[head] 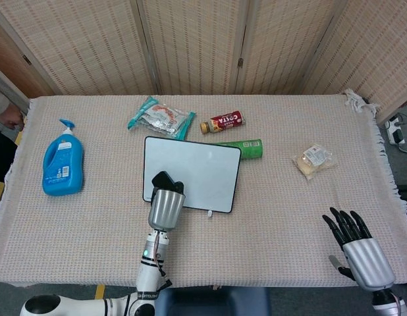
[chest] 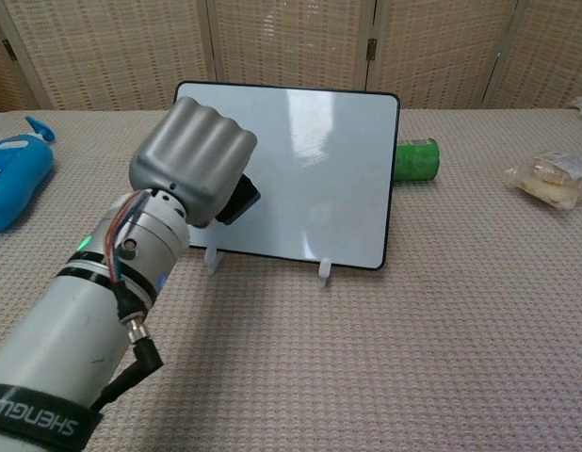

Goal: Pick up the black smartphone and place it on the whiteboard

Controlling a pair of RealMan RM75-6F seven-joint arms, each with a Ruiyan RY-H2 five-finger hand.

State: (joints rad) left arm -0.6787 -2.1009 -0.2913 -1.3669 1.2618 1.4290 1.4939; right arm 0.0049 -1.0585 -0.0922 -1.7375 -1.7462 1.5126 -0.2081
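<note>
My left hand [head: 166,205] [chest: 194,160] grips the black smartphone [head: 163,179] [chest: 237,201] and holds it over the front left part of the whiteboard [head: 203,168] [chest: 310,160]. Most of the phone is hidden behind the silver back of the hand; only its dark end shows. The whiteboard leans on two small white feet near the table's middle. Whether the phone touches the board I cannot tell. My right hand [head: 357,247] hangs at the near right edge of the table, fingers spread, holding nothing.
A blue detergent bottle [head: 62,163] [chest: 13,179] lies at the left. Behind the board lie a snack bag [head: 161,117], a small brown bottle [head: 223,122] and a green can [head: 246,148] [chest: 415,159]. A wrapped pastry [head: 313,160] [chest: 555,179] sits at the right.
</note>
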